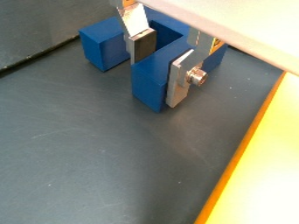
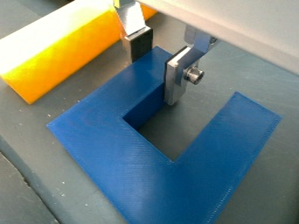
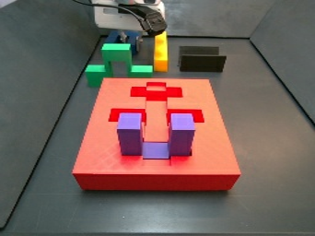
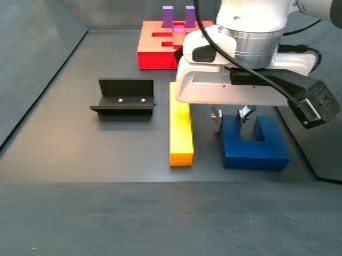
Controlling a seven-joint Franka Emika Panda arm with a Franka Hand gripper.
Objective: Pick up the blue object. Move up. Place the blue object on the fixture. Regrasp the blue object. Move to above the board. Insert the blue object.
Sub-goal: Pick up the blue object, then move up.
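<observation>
One black fixture [image 4: 123,98], one long yellow bar [image 4: 181,135] and one matte blue object [image 4: 254,142], U-shaped, lie side by side on the dark surface [image 4: 80,150]. The hand [image 4: 231,115] is lowered onto the blue object, its two silver fingers [image 1: 181,77] straddling one prong; whether they grip it I cannot tell. One red board [image 3: 155,129] holds one purple U-block [image 3: 157,135].

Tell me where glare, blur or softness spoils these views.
In both wrist views the claw straddling a prong of the blue block is sharp; the yellow bar washes out pale. In a side view the red board is sharp, the far claw small and indistinct.
</observation>
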